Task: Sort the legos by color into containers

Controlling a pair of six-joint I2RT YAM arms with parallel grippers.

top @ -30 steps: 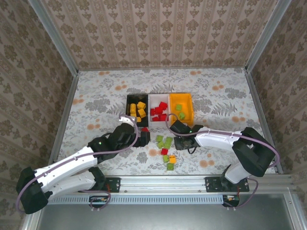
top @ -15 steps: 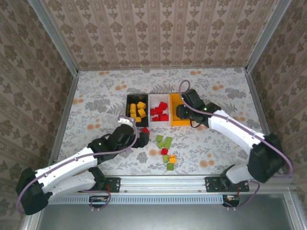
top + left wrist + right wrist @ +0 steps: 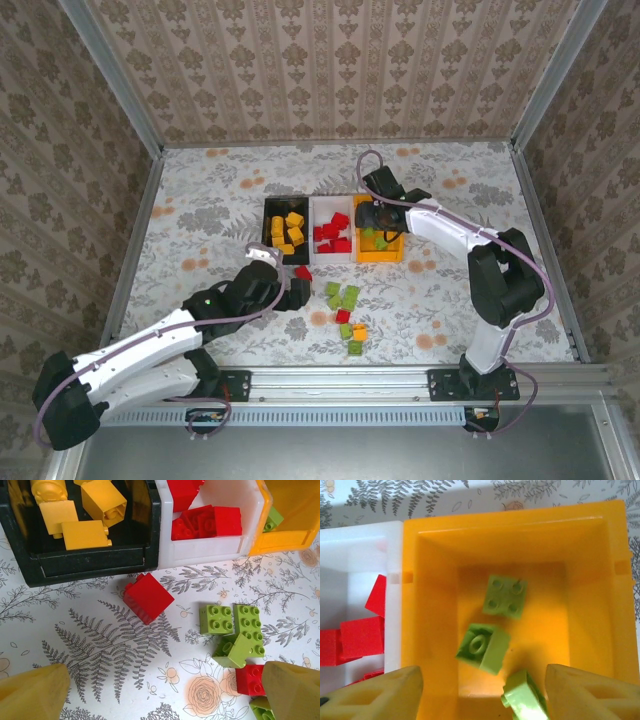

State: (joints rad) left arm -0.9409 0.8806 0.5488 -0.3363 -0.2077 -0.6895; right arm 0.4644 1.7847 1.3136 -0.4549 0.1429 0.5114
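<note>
- Nearest, loose bricks (image 3: 348, 318) sit clustered on the surface (image 3: 200, 200): mostly green, one red, one yellow-orange. These are left to sort.
- The left tool (image 3: 161, 680) hangs over the surface with its fingers wide apart, holding nothing. Just beyond it lies a lone red brick (image 3: 148, 597), near the black bin's front wall but apart from it.
- By my reading the task is well past half. The bins hold more than the surface does, and no bin shows a wrong colour.
- Black bin (image 3: 90, 565), left: yellow-orange bricks only.
- White bin (image 3: 200, 555), middle: red bricks only.
- Orange bin (image 3: 510, 522), right: three green bricks (image 3: 505, 596).
- The right tool (image 3: 482, 680) hovers over the orange bin with its fingers apart. The nearest green lies between them, cut off by the frame edge, and seems to touch neither finger.
</note>
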